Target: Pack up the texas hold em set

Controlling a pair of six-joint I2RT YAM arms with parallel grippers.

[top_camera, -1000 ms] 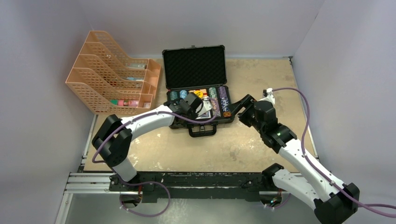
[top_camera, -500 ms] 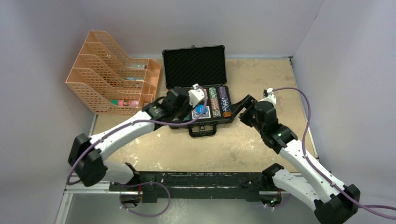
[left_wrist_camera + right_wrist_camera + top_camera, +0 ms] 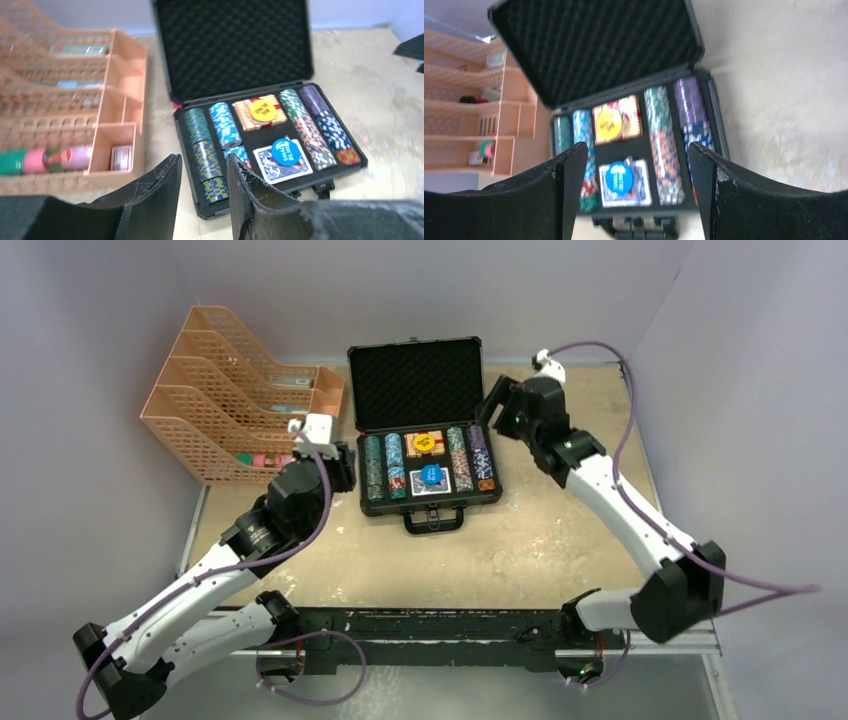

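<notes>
Black case [image 3: 415, 380] lies open, poker chips [image 3: 372, 465] racked inside. Left gripper [image 3: 202, 162] is narrowly parted and empty — right gripper [image 3: 635, 150] is spread wide by the lid.

plain pale lilac walls [image 3: 100, 300] on three sides of a scuffed tan tabletop [image 3: 480, 560]

Over on the left, stretching long from the near-left base toward the far side, forearm angled up, with the left gripper [image 3: 343, 468] parted by a narrow gap, nothing between the black fingers [image 3: 150, 200]. On the right, reaching far with the elbow near the right edge, wrist turned leftward, right gripper [image 3: 492, 412] spread wide, empty too.
</notes>
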